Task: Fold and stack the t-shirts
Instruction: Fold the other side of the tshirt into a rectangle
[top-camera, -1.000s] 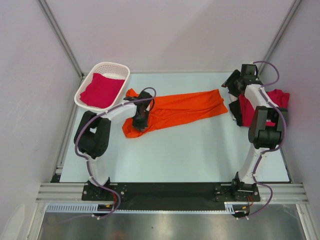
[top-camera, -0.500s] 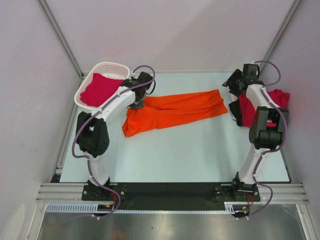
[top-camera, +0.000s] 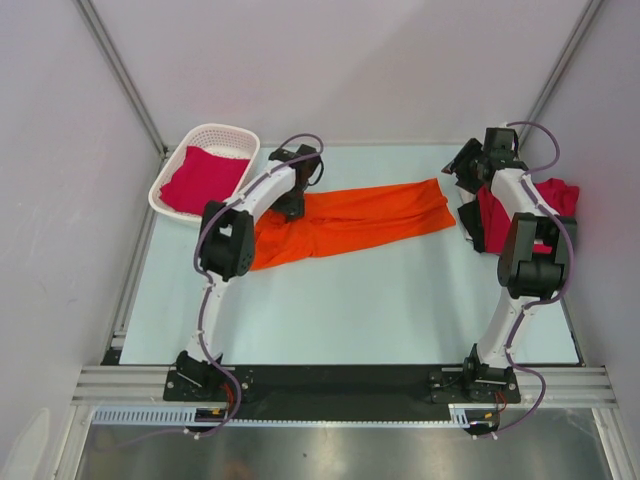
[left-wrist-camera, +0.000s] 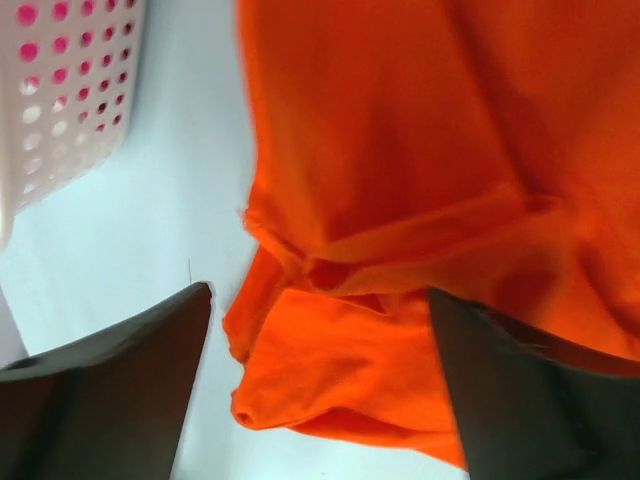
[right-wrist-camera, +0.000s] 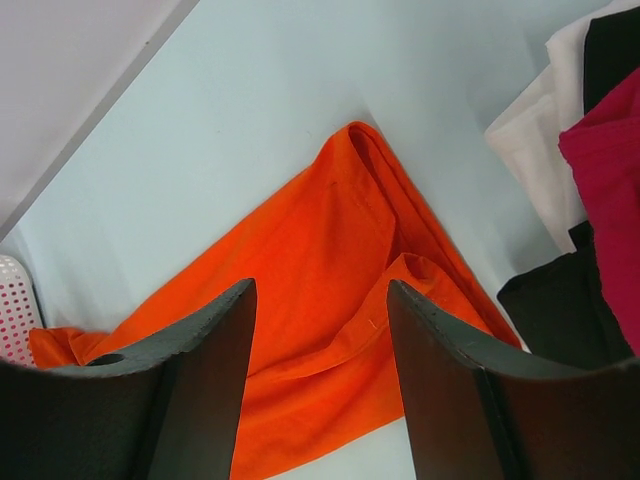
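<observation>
Orange t-shirt (top-camera: 370, 215) lies rumpled in a long band on the tabletop (top-camera: 350, 310), its bunched end under the spread left jaws, its other end below the spread, empty right jaws.

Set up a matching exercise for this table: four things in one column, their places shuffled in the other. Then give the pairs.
Things:
1. orange shirt
2. basket
3. red shirt
4. heap of clothes

Places:
A. inside the basket
B. far left corner of the table
C. by the right edge of the table
D. stretched across the far middle of the table

Pairs: 1-D, 2-B, 3-A, 4-C
</observation>
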